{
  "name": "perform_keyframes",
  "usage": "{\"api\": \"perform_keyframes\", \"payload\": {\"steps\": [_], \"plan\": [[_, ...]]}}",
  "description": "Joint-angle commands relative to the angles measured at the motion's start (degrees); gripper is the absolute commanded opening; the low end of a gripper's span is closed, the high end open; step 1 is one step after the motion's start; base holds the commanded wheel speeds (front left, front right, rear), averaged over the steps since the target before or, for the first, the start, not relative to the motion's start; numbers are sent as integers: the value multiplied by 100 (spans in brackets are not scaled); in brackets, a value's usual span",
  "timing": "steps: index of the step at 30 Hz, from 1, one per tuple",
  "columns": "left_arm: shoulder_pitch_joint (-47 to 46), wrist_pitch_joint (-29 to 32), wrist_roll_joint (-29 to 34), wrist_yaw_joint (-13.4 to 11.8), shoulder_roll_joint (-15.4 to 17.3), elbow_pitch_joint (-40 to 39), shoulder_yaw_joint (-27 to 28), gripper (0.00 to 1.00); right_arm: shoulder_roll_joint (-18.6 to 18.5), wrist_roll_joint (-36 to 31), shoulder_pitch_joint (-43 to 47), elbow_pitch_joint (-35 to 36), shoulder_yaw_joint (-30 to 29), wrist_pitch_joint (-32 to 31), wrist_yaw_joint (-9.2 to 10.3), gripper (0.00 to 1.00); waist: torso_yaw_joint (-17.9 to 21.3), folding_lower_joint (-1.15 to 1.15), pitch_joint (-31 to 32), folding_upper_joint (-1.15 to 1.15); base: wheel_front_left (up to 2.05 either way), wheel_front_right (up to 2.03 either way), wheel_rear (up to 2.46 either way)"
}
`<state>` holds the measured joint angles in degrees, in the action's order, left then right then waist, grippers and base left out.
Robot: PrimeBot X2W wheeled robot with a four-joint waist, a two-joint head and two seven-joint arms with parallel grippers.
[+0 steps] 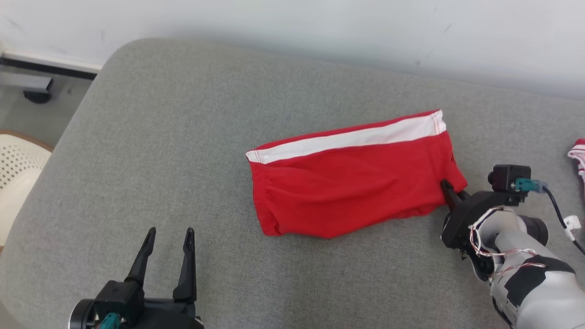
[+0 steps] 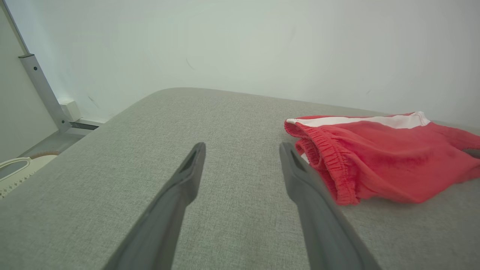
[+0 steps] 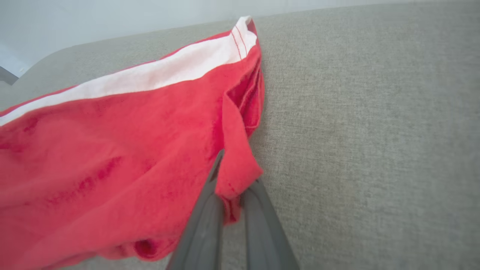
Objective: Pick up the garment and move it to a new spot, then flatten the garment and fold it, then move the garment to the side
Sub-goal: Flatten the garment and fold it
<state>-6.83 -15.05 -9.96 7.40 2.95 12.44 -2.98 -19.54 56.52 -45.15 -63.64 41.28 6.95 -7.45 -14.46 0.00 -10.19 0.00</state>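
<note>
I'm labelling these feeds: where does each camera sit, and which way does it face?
Head: high, looking down at the red shorts on the grey cushion; left gripper, right gripper.
Left wrist: low, facing the wall across the cushion, between open fingers.
Right wrist: along shut fingers pinching the shorts' hem.
Shared: the shorts.

The garment lies on the cushion, right of the cushion's middle, and I place all else from it. My right claw is at the garment's right end, fingers pinched together on its near corner. My left claw is well to its left and nearer me, apart from it, fingers spread over bare cushion. Behind the garment stands the wall. Farther right of it lies another cloth. Far to its left, off the cushion, sits what looks like a chair seat.
</note>
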Motion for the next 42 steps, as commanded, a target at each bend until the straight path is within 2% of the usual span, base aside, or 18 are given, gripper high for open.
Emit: {"api": "perform_keyframes", "payload": {"steps": [1, 8, 15, 20, 27, 28, 29, 36, 42], "plan": [[131, -16, 48, 5, -8, 52, 50, 100, 22, 65, 119, 104, 23, 75, -4, 0, 116, 0, 221, 0, 0, 0, 0], [341, -16, 55, 9, 46, 158, 36, 100, -42, 360, 582, 607, 81, 276, -4, 0, 409, 0, 660, 0, 0, 0, 0], [514, -16, -37, 9, 131, 241, -27, 100, -196, 769, 1438, 1273, 5, 387, -4, 0, 650, 0, 967, 0, 0, 0, 0], [601, -16, -49, 9, 128, 193, -20, 100, -307, 956, 2123, 1684, -78, 431, -4, 0, 750, 0, 989, 0, 0, 0, 0], [647, -16, -11, 9, 76, 144, 14, 100, -311, 935, 2489, 1837, -249, 436, -4, 0, 885, 0, 932, 0, 0, 0, 0], [636, -16, -13, 9, 73, 157, 15, 100, -305, 886, 2492, 1812, -284, 471, -4, 42, 894, 0, 932, 0, 0, 0, 0], [625, -16, -14, 9, 70, 169, 15, 100, -286, 870, 2498, 1785, -306, 451, -4, 100, 899, 0, 936, 0, 0, 0, 0], [643, -16, -15, 4, 99, 158, 36, 100, -414, 552, 2202, 1818, -533, 465, -4, 100, 899, 0, 993, 0, 0, 0, 0], [680, -16, 13, 4, 74, 112, 56, 100, -406, 52, 1747, 1442, -554, 208, -4, 100, 866, 0, 979, 0, 0, 0, 0]]}}
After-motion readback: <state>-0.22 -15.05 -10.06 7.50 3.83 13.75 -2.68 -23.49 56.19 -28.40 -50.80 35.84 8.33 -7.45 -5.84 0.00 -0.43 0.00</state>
